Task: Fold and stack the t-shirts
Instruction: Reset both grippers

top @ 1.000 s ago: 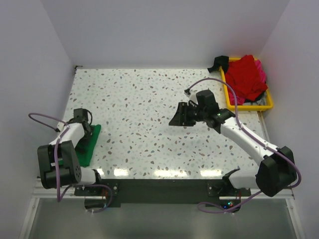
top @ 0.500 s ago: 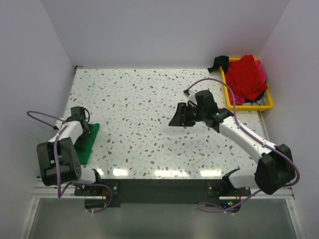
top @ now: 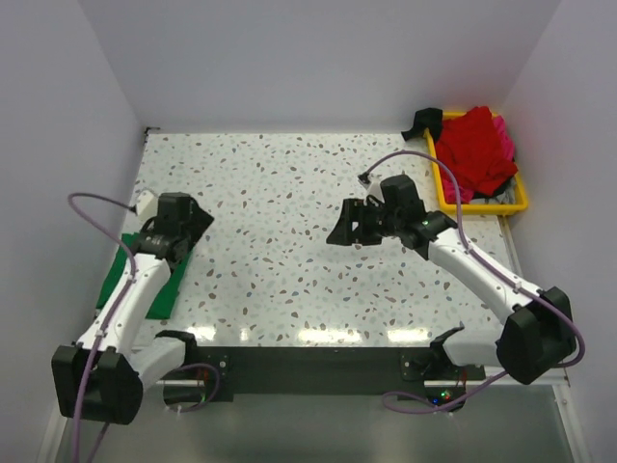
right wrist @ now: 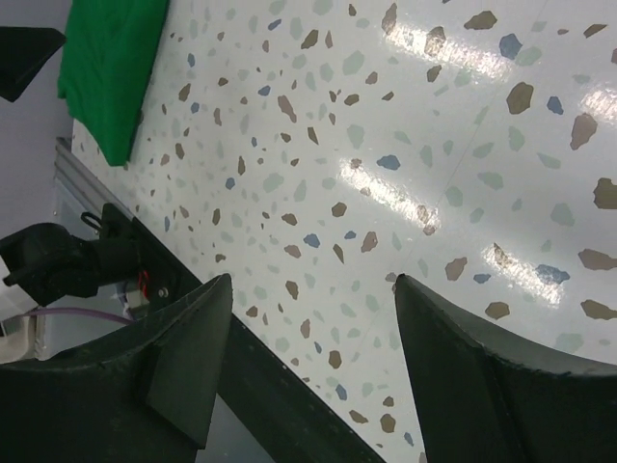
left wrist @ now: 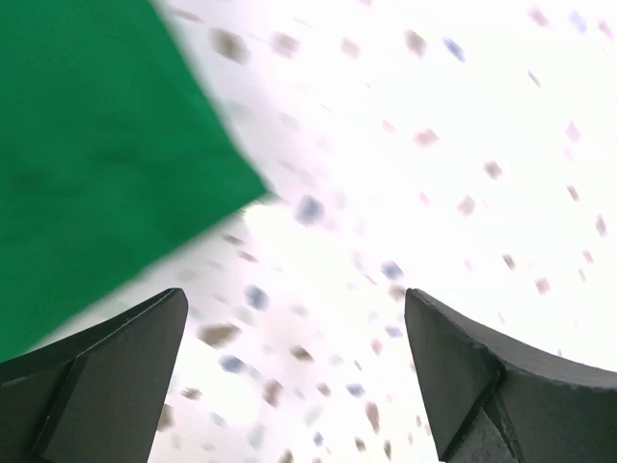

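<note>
Far across the speckled surface [top: 280, 193] from the yellow tray [top: 482, 206], which holds heaped red [top: 474, 145] and pink t-shirts [top: 503, 135], the folded green t-shirt [top: 166, 294] lies beside the left pincer [left wrist: 294, 294], its fingers apart and empty, as are those of the right pincer [right wrist: 313, 280].

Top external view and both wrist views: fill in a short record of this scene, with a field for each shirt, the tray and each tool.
green t-shirt: lies flat as a narrow rectangle on the table, at its left edge
red t-shirt: heaped, not folded, in the tray
pink t-shirt: beneath the red one, only edges showing
yellow tray: far right corner of the table
left tool: open, empty, beside the green t-shirt's edge
right tool: open, empty, above mid-table
</note>
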`<action>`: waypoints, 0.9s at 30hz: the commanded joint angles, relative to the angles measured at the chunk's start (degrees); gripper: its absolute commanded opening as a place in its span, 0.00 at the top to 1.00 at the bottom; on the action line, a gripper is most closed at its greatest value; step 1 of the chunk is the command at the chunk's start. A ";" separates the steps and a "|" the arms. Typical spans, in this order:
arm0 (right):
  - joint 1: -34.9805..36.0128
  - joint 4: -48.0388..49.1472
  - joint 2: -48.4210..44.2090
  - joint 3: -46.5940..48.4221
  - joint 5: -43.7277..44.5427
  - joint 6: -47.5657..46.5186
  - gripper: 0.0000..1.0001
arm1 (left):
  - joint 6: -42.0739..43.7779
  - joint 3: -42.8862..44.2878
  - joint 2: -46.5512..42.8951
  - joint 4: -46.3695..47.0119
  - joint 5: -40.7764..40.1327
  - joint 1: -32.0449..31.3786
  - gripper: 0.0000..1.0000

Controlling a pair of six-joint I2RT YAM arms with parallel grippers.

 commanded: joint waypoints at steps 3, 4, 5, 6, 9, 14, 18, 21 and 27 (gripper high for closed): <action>0.30 -0.63 -3.74 3.23 4.90 -1.44 0.24 | 2.41 5.53 3.24 7.14 -0.31 -23.17 0.00; 0.30 -1.07 -4.09 3.41 5.44 -1.53 0.18 | 3.10 7.72 4.30 7.84 -2.33 -26.37 0.00; 0.21 -1.51 -4.18 3.67 6.05 -1.61 0.15 | 4.24 8.70 6.48 8.63 -3.04 -29.18 0.00; 0.30 -1.77 -4.71 4.28 7.01 -1.70 0.14 | 5.56 9.66 7.72 9.42 -3.31 -33.39 0.00; 0.21 -2.83 -6.20 4.38 10.09 -1.62 0.02 | 8.28 11.43 11.50 12.84 -1.30 -38.59 0.00; 0.30 0.69 -9.89 1.22 14.75 0.49 0.01 | 11.81 11.08 14.41 16.99 5.02 -42.83 0.00; 0.30 1.13 -12.27 -1.94 18.80 1.72 0.01 | 13.13 10.11 13.62 19.44 8.81 -42.92 0.00; 0.21 2.97 -13.41 -3.62 19.68 2.17 0.01 | 14.71 10.99 12.83 19.37 9.26 -43.01 0.00; 0.30 0.34 -11.92 -1.69 19.77 1.20 0.01 | 16.03 13.10 11.69 18.92 9.08 -43.01 0.00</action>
